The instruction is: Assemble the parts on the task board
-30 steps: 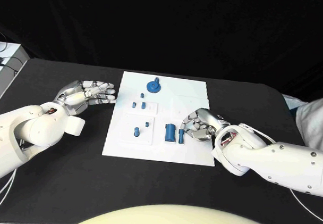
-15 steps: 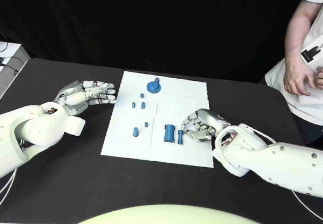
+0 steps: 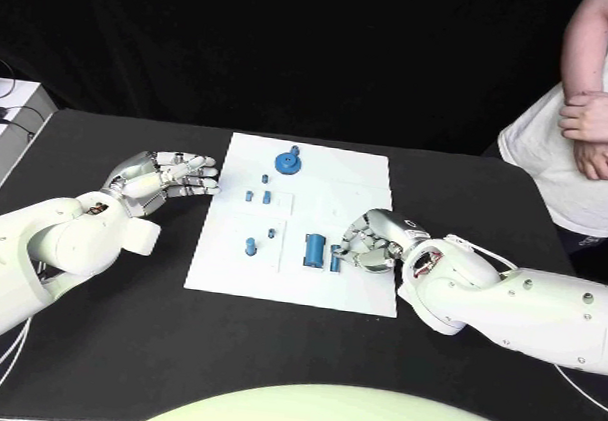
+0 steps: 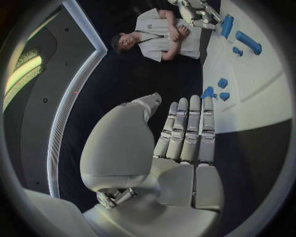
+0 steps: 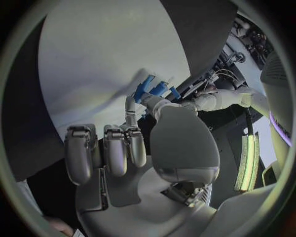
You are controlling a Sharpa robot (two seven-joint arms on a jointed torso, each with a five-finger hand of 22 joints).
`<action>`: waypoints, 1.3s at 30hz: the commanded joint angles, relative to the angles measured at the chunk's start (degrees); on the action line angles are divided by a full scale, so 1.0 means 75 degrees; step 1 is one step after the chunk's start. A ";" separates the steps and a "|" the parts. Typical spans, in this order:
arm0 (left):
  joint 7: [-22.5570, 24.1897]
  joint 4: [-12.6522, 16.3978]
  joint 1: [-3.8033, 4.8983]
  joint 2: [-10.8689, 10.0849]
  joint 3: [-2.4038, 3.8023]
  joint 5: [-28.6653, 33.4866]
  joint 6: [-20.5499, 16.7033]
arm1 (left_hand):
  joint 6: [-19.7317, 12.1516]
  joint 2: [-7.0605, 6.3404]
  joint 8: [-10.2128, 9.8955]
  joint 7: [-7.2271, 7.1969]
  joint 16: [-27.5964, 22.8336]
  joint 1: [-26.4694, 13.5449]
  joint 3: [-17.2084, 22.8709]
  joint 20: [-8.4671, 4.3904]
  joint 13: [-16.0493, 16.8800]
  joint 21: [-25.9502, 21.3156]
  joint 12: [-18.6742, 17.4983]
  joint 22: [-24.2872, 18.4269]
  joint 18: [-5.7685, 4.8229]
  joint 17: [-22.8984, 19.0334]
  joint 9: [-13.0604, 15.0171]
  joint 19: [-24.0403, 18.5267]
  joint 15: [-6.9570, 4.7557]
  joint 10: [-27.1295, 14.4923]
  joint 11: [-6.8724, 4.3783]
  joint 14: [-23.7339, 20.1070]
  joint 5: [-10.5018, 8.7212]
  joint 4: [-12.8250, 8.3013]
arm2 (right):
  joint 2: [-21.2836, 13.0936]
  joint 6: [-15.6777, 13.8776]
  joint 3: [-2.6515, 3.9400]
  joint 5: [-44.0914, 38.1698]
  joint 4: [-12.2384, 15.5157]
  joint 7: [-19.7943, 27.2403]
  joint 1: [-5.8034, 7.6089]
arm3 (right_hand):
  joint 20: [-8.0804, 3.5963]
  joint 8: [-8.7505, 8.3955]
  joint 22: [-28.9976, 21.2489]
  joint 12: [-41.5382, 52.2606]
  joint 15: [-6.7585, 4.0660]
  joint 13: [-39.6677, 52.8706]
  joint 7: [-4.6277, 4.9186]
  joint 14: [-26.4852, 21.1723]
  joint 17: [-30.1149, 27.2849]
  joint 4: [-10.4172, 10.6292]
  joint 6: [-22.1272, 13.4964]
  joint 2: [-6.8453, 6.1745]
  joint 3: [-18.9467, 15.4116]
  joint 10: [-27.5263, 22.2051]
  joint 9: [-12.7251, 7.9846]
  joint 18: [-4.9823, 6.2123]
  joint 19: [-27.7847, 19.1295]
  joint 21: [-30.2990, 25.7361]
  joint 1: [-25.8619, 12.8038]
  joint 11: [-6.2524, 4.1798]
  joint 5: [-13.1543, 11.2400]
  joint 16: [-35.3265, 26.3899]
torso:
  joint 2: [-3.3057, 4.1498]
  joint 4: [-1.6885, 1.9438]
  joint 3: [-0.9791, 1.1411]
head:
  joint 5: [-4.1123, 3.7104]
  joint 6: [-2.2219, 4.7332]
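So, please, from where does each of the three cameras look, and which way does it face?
Head view: on the robot's head, facing down at the task board; both white arms enter, left hand and right hand.
Left wrist view: behind the left hand, facing across the task board.
Right wrist view: behind the right hand, facing the blue parts at its fingertips.
Shared: all three show the task board and blue parts.
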 commanded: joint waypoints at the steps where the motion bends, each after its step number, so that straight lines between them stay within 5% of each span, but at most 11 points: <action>1: 0.0074 0.0015 -0.0001 0.0009 0.0005 -0.0025 0.0081 | -0.0018 0.0029 -0.0038 0.0032 -0.0039 0.0048 -0.0043 -0.0017 0.0007 -0.0034 -0.0033 -0.0010 0.0094 0.0013 -0.0011 0.0055 0.0018 -0.0067 0.0007 0.0037 0.0013 0.0003 | -0.0003 0.0159 -0.0002 -0.0307 0.0017 -0.0072 -0.0008 | -0.0015 -0.0028 0.1893 0.0020 -0.0037 0.2003 0.0000 0.0779 0.1884 0.0017 -0.0036 0.0007 -0.0002 0.0779 -0.0007 -0.0022 0.0703 -0.0026 0.0080 -0.0018 0.0029 0.0009 | -0.0005 0.0003 -0.0002 | 0.0010 0.0000; 22: 0.0075 -0.0001 -0.0002 0.0012 0.0005 -0.0036 0.0092 | -0.0018 0.0029 -0.0038 0.0032 -0.0039 0.0048 -0.0043 -0.0017 0.0007 -0.0034 -0.0033 -0.0010 0.0094 0.0013 -0.0011 0.0055 0.0018 -0.0067 0.0007 0.0037 0.0013 0.0003 | -0.0041 -0.0656 0.0012 -0.0395 0.0089 -0.0073 -0.0008 | -0.0023 -0.0005 0.1911 0.0037 -0.0049 0.2011 -0.0022 0.0789 0.1927 -0.0080 -0.0014 -0.0003 -0.0040 0.0785 -0.0125 -0.0036 0.0718 0.0046 0.0548 -0.0037 0.0096 0.0027 | -0.0003 0.0002 0.0001 | 0.0026 0.0000; 39: 0.0064 0.0003 -0.0003 0.0006 0.0005 -0.0040 0.0096 | -0.0031 0.0030 -0.0048 0.0045 -0.0058 0.0062 -0.0054 -0.0016 0.0008 -0.0047 -0.0035 -0.0020 0.0094 0.0029 -0.0019 0.0064 0.0024 -0.0079 0.0016 0.0038 0.0015 0.0010 | 0.0037 -0.0417 0.0017 -0.0376 0.0052 -0.0060 -0.0008 | -0.0032 0.0031 0.1908 0.0037 -0.0061 0.2011 -0.0034 0.0788 0.1923 -0.0193 0.0013 0.0042 -0.0047 0.0785 -0.0231 -0.0034 0.0716 0.0034 0.0915 -0.0048 -0.0215 0.0025 | -0.0004 0.0002 -0.0008 | 0.0031 0.0000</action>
